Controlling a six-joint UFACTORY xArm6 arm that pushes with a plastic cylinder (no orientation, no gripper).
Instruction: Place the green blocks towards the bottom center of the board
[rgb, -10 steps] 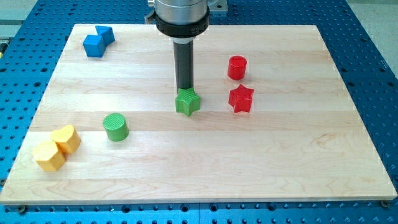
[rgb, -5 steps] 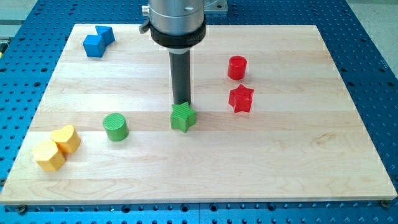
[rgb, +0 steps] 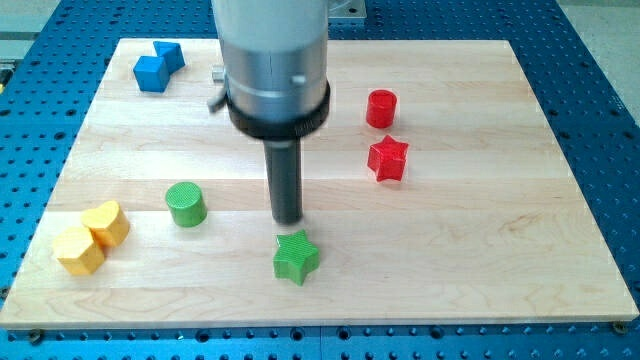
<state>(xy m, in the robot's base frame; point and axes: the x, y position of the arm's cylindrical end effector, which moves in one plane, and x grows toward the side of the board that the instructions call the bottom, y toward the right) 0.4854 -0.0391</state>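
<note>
The green star block (rgb: 296, 257) sits low on the wooden tabletop (rgb: 480, 250), near the bottom middle and close to the bottom edge, with bare wood on both of its sides. It is a star, so it has no long side; one of its points aims about toward the view's top, at the rod. My tip (rgb: 287, 221) is just above the star in the view, very near it, and I cannot tell if the two touch. The end effector is only a straight dark rod (it has no parts that open or close), so there is nothing to hold with. The green cylinder block (rgb: 186, 203) stands upright to the view's left of my tip, well apart from the star, with open wood below it down to the bottom edge. At the far left, near the tabletop's left edge, two yellow blocks touch each other: one yellow block (rgb: 78, 250) is lower and the other yellow block (rgb: 107, 222) is up and to its right. The lower one is a hexagon and the upper one is a heart. On the right side, the red star block (rgb: 388, 159) lies below the red cylinder block (rgb: 381, 108), near but not touching. At the top left corner, two blue blocks (rgb: 158, 67) press together. The big silver arm body hides the top middle of the wood. I can read no words or labels anywhere.
</note>
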